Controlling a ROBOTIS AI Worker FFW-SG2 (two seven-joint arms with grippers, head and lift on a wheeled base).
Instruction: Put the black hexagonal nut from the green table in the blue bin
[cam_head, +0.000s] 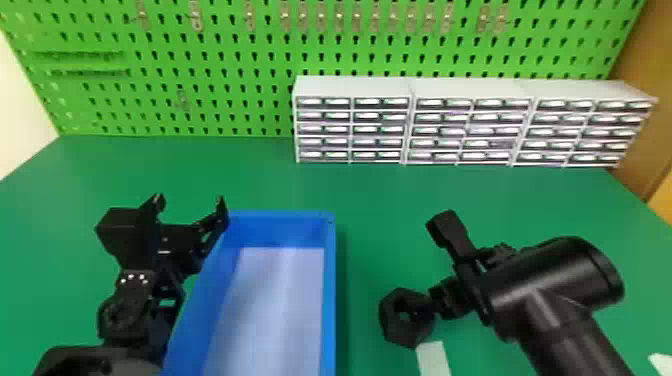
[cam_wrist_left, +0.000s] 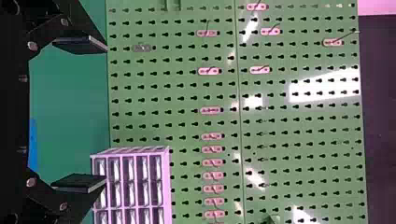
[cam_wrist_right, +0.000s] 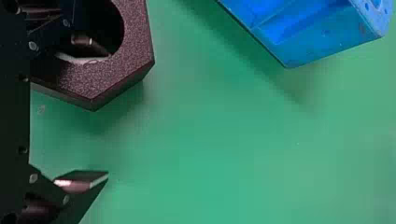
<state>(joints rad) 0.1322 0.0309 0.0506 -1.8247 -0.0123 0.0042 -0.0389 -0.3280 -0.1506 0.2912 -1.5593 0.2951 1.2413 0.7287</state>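
The right gripper (cam_head: 438, 261) is wide open and empty, one fingertip right by the black hexagonal nut (cam_head: 391, 320); the left gripper (cam_head: 190, 200) is wide open, empty.

A green pegboard wall (cam_head: 225, 65) lined with metal hooks (cam_head: 196, 15) rises behind white drawer cabinets (cam_head: 470, 87) on a green counter (cam_head: 240, 172), beside brown panelling (cam_head: 650, 115).
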